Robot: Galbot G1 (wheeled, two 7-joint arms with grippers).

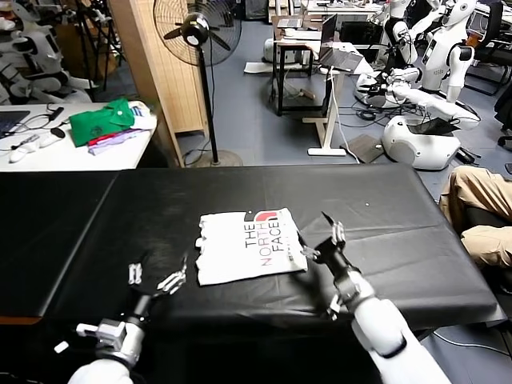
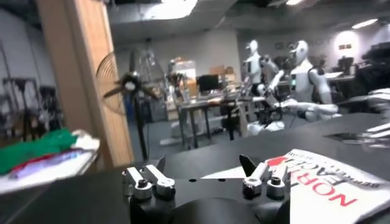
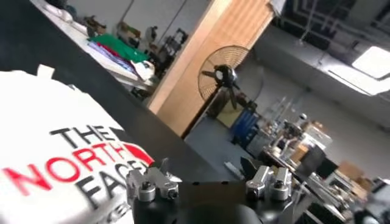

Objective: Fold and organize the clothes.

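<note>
Both arms were reaching forward from the bottom of the head view, left one low on the near left, right one stretched further in and angled toward the middle. The left hand (image 1: 158,276) had its fingers spread wide apart with nothing between them. Same deal with the right hand (image 1: 322,234): fingers splayed open, gripping nothing.

"THE NORTH FACE" on T-shirt (image 1: 250,246)
</note>
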